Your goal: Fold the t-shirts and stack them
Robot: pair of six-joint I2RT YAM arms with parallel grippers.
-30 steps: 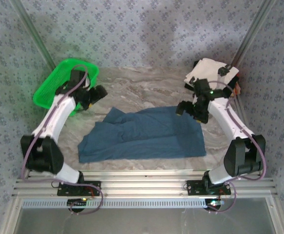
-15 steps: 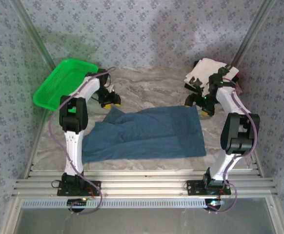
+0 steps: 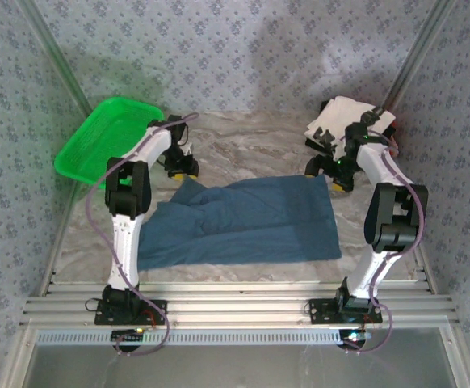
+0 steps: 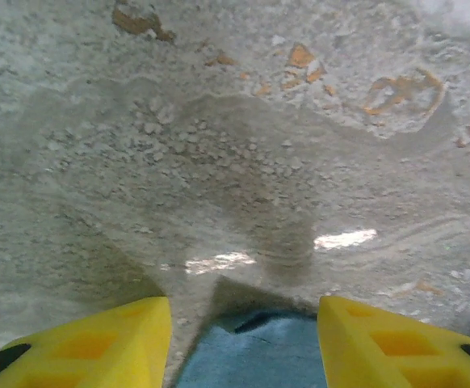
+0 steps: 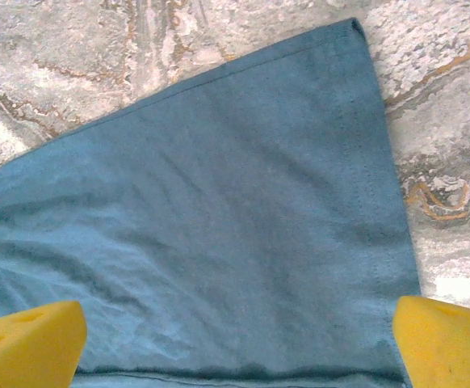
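A dusty-blue t-shirt (image 3: 243,222) lies spread and wrinkled across the middle of the marble table. My left gripper (image 3: 182,170) hovers low at its far left corner. In the left wrist view that corner (image 4: 259,356) pokes up between the yellow fingers (image 4: 81,343), which stand apart and clear of the cloth. My right gripper (image 3: 326,178) is over the far right corner, wide open. The blue cloth (image 5: 219,218) spans the gap between its fingertips (image 5: 29,343). Folded t-shirts (image 3: 348,117), the top one white with black patches, are stacked at the back right.
A green mesh basket (image 3: 98,145) leans at the back left, just beyond the left arm. The bare marble table (image 4: 235,121) stretches ahead of the left gripper. Patterned walls and metal frame posts close in the sides and back.
The left arm swung in from beside the basket to the shirt's far left corner while the right shifted slightly over the far right one, then both nearly stopped. The left jaws have narrowed; the right stayed wide.
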